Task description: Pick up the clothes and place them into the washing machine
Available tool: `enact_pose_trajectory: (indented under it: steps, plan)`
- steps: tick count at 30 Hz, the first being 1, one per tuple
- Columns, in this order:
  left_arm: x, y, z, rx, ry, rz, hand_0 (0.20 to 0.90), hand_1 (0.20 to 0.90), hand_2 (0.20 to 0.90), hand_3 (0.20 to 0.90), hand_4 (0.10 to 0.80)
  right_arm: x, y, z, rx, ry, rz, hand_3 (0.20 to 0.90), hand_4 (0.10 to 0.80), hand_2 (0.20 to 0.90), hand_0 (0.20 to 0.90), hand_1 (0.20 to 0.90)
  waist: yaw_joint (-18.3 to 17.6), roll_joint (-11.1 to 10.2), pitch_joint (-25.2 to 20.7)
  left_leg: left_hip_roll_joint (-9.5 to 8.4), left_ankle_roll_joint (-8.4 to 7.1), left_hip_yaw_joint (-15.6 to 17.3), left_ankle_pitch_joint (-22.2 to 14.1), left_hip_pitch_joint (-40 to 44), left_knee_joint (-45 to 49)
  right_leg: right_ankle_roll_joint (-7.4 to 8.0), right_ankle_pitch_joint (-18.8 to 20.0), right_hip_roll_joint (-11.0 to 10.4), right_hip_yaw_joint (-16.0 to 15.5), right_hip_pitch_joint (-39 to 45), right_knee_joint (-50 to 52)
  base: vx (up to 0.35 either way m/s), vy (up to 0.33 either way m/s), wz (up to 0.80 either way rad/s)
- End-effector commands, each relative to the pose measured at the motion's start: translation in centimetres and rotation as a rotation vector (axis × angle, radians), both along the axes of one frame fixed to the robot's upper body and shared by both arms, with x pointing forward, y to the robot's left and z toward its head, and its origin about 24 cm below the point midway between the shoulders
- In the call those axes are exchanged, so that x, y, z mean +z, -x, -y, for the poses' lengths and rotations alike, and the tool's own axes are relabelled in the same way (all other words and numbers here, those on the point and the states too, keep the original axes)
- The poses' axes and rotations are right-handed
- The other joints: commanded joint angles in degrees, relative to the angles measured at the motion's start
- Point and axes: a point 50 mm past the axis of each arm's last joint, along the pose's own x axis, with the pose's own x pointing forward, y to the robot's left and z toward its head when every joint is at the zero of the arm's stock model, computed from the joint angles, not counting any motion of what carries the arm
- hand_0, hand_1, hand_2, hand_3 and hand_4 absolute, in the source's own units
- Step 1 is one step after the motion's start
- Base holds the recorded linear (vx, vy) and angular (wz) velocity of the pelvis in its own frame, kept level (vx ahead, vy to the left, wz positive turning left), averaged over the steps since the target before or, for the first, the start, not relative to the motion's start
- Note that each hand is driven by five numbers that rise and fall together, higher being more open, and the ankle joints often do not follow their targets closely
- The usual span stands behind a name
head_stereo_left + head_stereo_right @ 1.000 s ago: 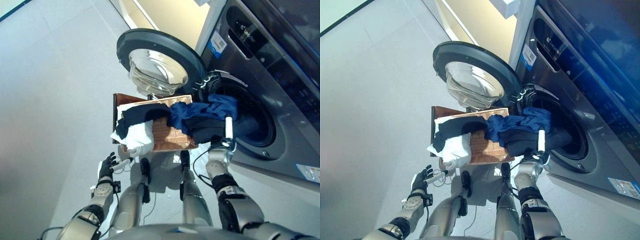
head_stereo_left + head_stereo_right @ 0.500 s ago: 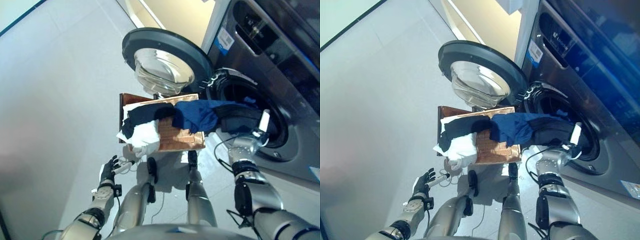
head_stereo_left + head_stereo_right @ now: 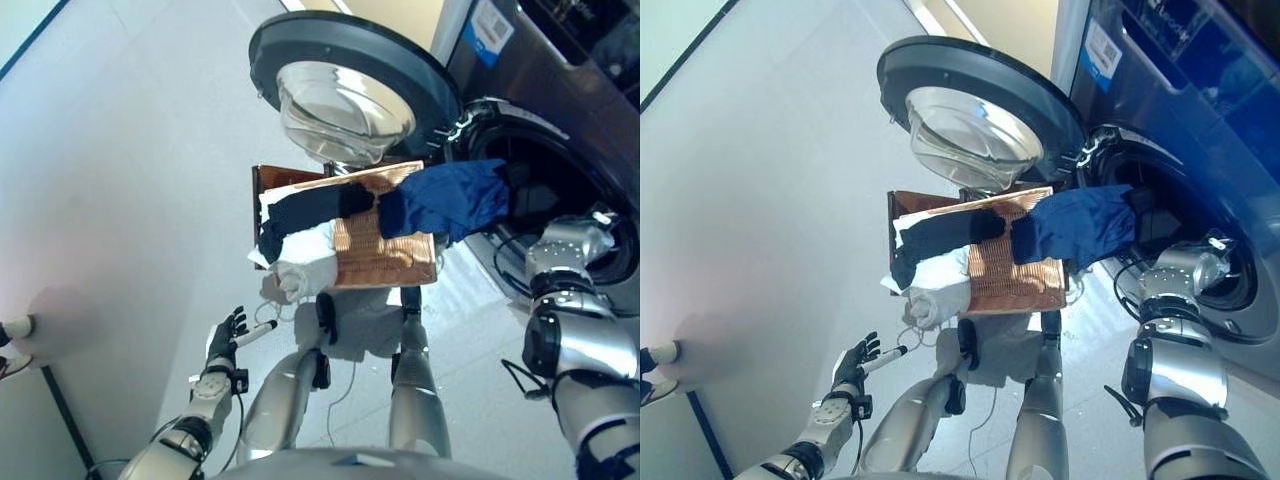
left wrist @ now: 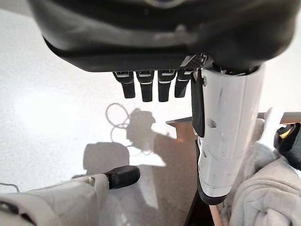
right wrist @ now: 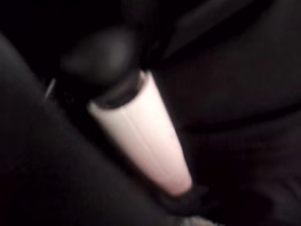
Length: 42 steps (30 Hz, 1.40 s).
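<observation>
- Washing machine [image 3: 560,60] upper right, door [image 3: 340,75] swung open at top centre.
- Basket [image 3: 385,260] mid-frame; blue garment [image 3: 445,200] bridges its right edge into the drum, long axis left-right.
- Right hand [image 5: 141,136] is inside the drum, nearest; grip not readable.
- Left hand [image 3: 228,335] lower left, fingers spread, idle.

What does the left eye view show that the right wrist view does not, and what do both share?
Of the two, only the left eye view shows the basket, the blue garment trailing from it into the washing machine, the open door and the left hand. Only the right wrist view shows the right hand up close, its white thumb cover against dark cloth. Both share the dark drum interior.
</observation>
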Motion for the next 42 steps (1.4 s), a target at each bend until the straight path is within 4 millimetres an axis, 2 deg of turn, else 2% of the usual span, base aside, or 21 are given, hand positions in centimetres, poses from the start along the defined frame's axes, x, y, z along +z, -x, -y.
enact_pose_trajectory:
  steps: [1, 7, 15, 19, 23, 24, 28, 33, 42]
  plan:
    - [0.1, 0.3, -2.0, 0.050, -0.046, 0.003, 0.900, 0.900, 0.900, 0.900, 0.800, 16.5, 4.6, 6.2, -0.250, 0.332, 0.342, 0.200, 0.300, 0.200, 0.200, 0.200, 1.35, 2.25, -2.59, 1.31, -5.56, -3.89, 1.78, 2.01, -4.26, -2.47, -9.54, 4.85, -0.75, 3.76, 8.59, 0.000, 0.000, 0.00]
    - [0.3, 0.0, -1.5, 0.045, -0.028, 0.023, 0.900, 0.900, 0.900, 0.900, 0.800, 19.4, 5.4, 6.2, -0.284, 0.310, 0.452, 0.200, 0.300, 0.200, 0.200, 0.200, 1.91, 3.46, -2.57, 1.19, -5.68, -3.67, 2.05, 0.81, -4.36, -2.56, -9.80, 4.93, -0.58, 2.09, 9.25, -0.001, -0.004, 0.03]
    - [0.4, -0.4, -1.0, 0.058, -0.015, 0.035, 0.900, 0.900, 0.900, 0.900, 0.800, 20.9, 5.5, 5.1, -0.324, 0.232, 0.621, 0.200, 0.300, 0.200, 0.200, 0.200, 2.21, 4.70, -2.62, 0.97, -5.69, -3.50, 2.44, -0.68, -4.66, -2.63, -9.95, 5.06, -0.37, -0.08, 9.97, 0.004, 0.003, 0.04]
    - [0.4, -0.3, -1.2, 0.069, -0.022, 0.033, 0.900, 0.900, 0.900, 0.900, 0.800, 21.2, 5.6, 4.9, -0.335, 0.241, 0.617, 0.200, 0.300, 0.200, 0.200, 0.200, 2.44, 4.85, -2.89, 0.94, -5.77, -3.35, 2.52, -1.03, -4.91, -2.53, -10.04, 5.00, -0.52, -0.82, 10.34, 0.013, 0.007, -0.01]
    - [0.3, -0.2, -1.4, 0.072, -0.032, 0.025, 0.900, 0.900, 0.900, 0.900, 0.800, 21.3, 5.1, 5.0, -0.306, 0.295, 0.510, 0.200, 0.300, 0.200, 0.200, 0.200, 2.59, 4.81, -2.82, 0.92, -5.76, -3.02, 2.56, -1.36, -4.97, -2.46, -10.03, 4.84, -0.49, -1.41, 10.76, 0.000, 0.000, 0.00]
    - [0.4, -0.3, -1.5, 0.068, -0.038, 0.026, 0.900, 0.900, 0.900, 0.900, 0.800, 21.0, 4.8, 5.2, -0.290, 0.293, 0.452, 0.900, 0.800, 0.900, 0.900, 0.900, 2.76, 4.76, -2.65, 0.93, -5.72, -2.85, 2.52, -1.42, -4.88, -2.42, -10.00, 4.86, -0.62, -1.58, 10.90, 0.000, 0.000, 0.00]
    - [0.4, -0.4, -1.4, 0.064, -0.034, 0.025, 0.900, 0.900, 0.900, 0.900, 0.800, 21.5, 4.0, 4.6, -0.238, 0.325, 0.405, 0.900, 0.800, 0.900, 0.900, 0.900, 2.84, 4.65, -2.28, 1.14, -5.70, -2.41, 2.49, -1.72, -4.55, -2.40, -9.92, 4.93, -0.81, -2.01, 11.24, 0.000, 0.000, 0.00]
    - [0.4, -0.3, -1.7, 0.061, -0.046, 0.021, 0.900, 0.900, 0.900, 0.900, 0.800, 21.4, 3.9, 5.0, -0.255, 0.345, 0.263, 0.900, 0.800, 0.900, 0.900, 0.900, 3.14, 4.43, -2.36, 1.28, -5.69, -2.24, 2.35, -1.89, -4.15, -2.45, -9.96, 5.05, -1.09, -2.18, 11.56, -0.004, 0.002, -0.06]
    - [0.5, -0.5, -1.9, 0.065, -0.057, 0.024, 0.900, 0.900, 0.900, 0.900, 0.800, 21.4, 3.3, 4.9, -0.220, 0.404, 0.113, 0.900, 0.800, 0.900, 0.900, 0.900, 3.10, 3.98, -2.06, 1.70, -5.79, -1.86, 2.26, -2.18, -3.67, -2.47, -9.98, 5.24, -1.62, -2.55, 12.06, -0.007, 0.002, -0.01]
